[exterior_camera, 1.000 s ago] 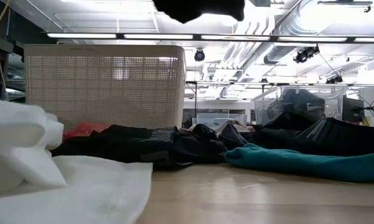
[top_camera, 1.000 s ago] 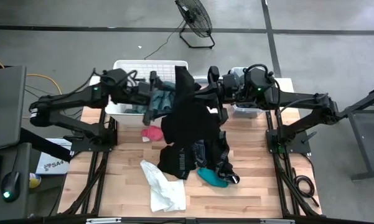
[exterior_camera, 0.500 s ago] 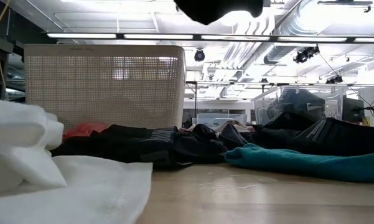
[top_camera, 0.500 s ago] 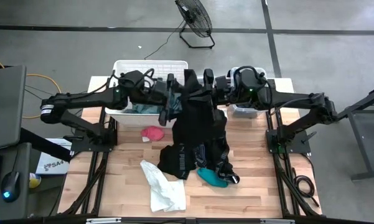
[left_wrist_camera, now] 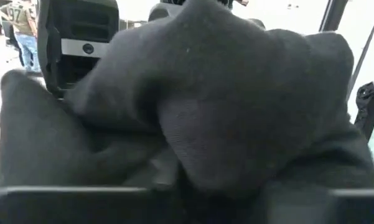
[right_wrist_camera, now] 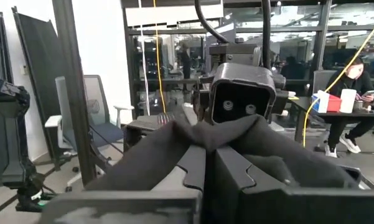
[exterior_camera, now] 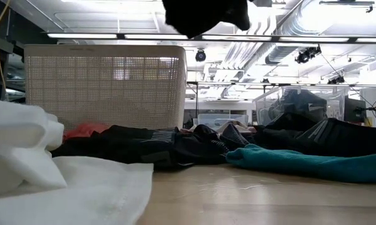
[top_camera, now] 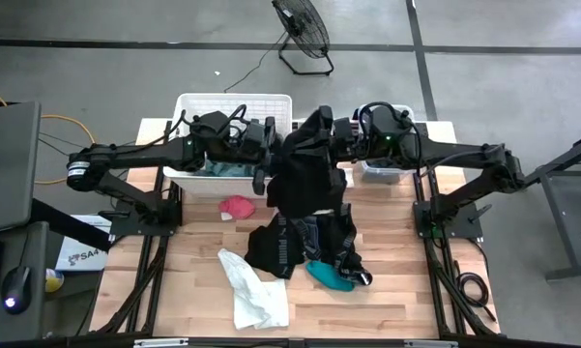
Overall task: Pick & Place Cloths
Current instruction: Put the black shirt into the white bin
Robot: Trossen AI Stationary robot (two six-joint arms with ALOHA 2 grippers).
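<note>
Both grippers, left gripper (top_camera: 274,155) and right gripper (top_camera: 331,137), are clamped on the big black cloth (top_camera: 305,179) held high mid-table beside the white basket (top_camera: 234,104); risk: its trailing hem snags the table pile (top_camera: 305,246) and drags it.

Two matte black jointed arms, left arm (top_camera: 126,155) with a silver-grey collar near its base, right arm (top_camera: 464,155) all black, looped black cables over both wrists, blocky dark fingers (right_wrist_camera: 261,177), small green indicator lights.

We record a large black garment (top_camera: 305,172) hanging between both arms over the worktop (top_camera: 396,290), with red-pink (top_camera: 237,206), white (top_camera: 254,290) and teal (top_camera: 329,275) cloths below.
</note>
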